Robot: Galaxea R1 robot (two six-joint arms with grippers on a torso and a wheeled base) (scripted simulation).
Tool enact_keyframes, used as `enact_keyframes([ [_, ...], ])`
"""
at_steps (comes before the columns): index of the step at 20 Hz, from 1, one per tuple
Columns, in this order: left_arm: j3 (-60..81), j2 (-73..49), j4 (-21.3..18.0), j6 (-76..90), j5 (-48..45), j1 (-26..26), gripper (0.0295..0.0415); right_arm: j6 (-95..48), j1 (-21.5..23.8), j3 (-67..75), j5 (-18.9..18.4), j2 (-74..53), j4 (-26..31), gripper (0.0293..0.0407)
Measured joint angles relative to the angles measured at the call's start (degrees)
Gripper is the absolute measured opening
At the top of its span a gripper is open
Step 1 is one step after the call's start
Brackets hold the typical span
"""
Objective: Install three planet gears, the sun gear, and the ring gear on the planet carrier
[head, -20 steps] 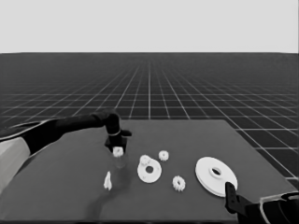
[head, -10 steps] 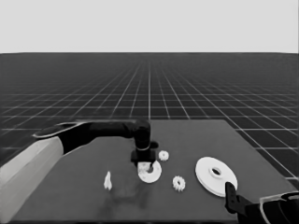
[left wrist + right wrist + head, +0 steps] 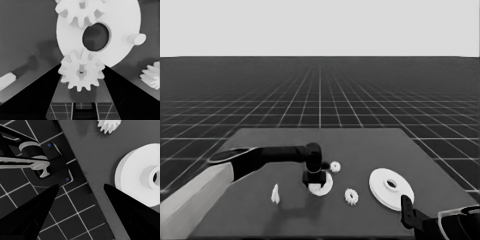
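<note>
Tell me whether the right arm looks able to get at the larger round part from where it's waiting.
Probably yes. The right gripper waits at the table's near right corner, fingers open, beside the larger round part, which lies flat with nothing on it. The left gripper is busy over the smaller round part.

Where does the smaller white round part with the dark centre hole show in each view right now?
Head view: the smaller white round part lies at mid-table, partly hidden under the left gripper.
Left wrist view: it fills the upper middle, past a small white toothed gear between the fingers.
Right wrist view: not in it.
Shared landmark: that gear at the left gripper.
</note>
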Motion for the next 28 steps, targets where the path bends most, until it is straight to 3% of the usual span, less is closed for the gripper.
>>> enact_keyframes([
  [2,-0.1,0.0,0.1,0.0,0.0,0.3,0.0312,0.0,0.0,0.0,0.0,0.0,0.0,0.0385],
  [4,-0.2,-0.1,0.1,0.0,0.0,0.4,0.0372,0.0,0.0,0.0,0.0,0.0,0.0,0.0385],
  [5,-0.2,-0.1,0.1,0.0,0.0,0.5,0.0381,0.0,0.0,0.0,0.0,0.0,0.0,0.0385],
  [12,-0.2,-0.1,0.2,0.0,0.0,0.5,0.0385,0.0,0.0,0.0,0.0,0.0,0.0,0.0385],
  [15,4.8,-1.1,-7.4,-3.5,1.7,-7.2,0.0385,0.0,0.0,0.0,0.0,0.0,0.0,0.0385],
  [22,5.3,-1.2,-9.5,-4.0,1.8,-9.2,0.0385,0.0,0.0,0.0,0.0,0.0,0.0,0.0385],
  [23,26.3,-16.4,-6.7,23.7,-18.8,-15.4,0.0408,0.0,0.0,0.0,0.0,0.0,0.0,0.0385],
  [24,40.6,-38.0,-5.0,52.3,-31.3,-21.4,0.041,0.0,0.0,0.0,0.0,0.0,0.0,0.0385],
  [26,54.0,-58.7,-3.5,86.3,-43.0,-26.8,0.0394,0.0,0.0,0.0,0.0,0.0,0.0,0.0385],
  [28,58.8,-65.5,-2.9,98.1,-47.0,-28.6,0.0386,0.0,0.0,0.0,0.0,0.0,0.0,0.0385],
])
